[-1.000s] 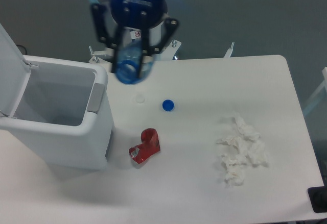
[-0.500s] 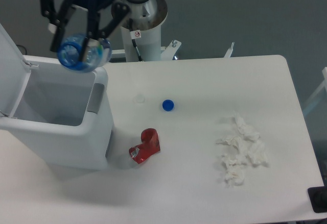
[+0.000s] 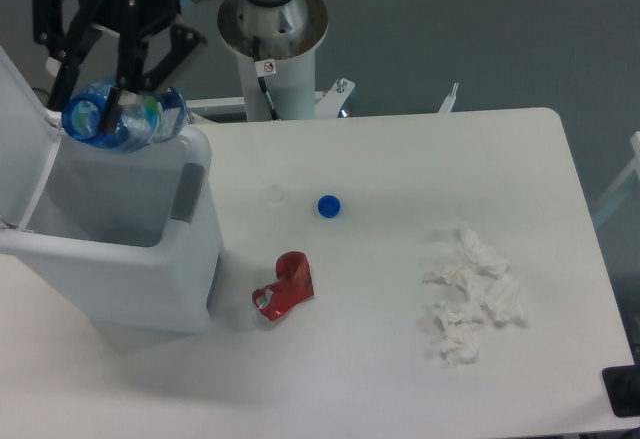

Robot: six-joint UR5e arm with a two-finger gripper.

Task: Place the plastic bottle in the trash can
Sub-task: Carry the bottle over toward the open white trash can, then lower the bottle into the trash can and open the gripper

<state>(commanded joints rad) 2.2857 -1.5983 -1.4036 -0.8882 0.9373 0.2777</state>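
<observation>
So the arm had swung hard to the left in about a second. A moment before, the gripper [image 3: 118, 59] was up near the top middle of the frame with the bottle hanging over the bare table; by this point it had carried it to the upper left, right over the back rim of the trash can [image 3: 195, 249]. The fingers were clamped on the plastic bottle [image 3: 122, 119], which lay on its side with its open mouth facing the camera. From where things sat, I'd say the carry was basically done and only the drop was left. It looked a touch close to the rear edge of the bin though, so it could maybe clip the rim going down.

The bottle was clear bluish plastic, thin and shiny, round like a little tube. The bin was a big boxy white plastic thing, smooth walls, lid [image 3: 22, 129] flipped up at the far left, grey panel on the side. Nothing else had budged: the small blue cap [image 3: 329, 205] sat mid-table, the crushed red can [image 3: 285, 286] lay below it, all dented metal, and a heap of crumpled white tissue [image 3: 470, 294] sat off to the right.
</observation>
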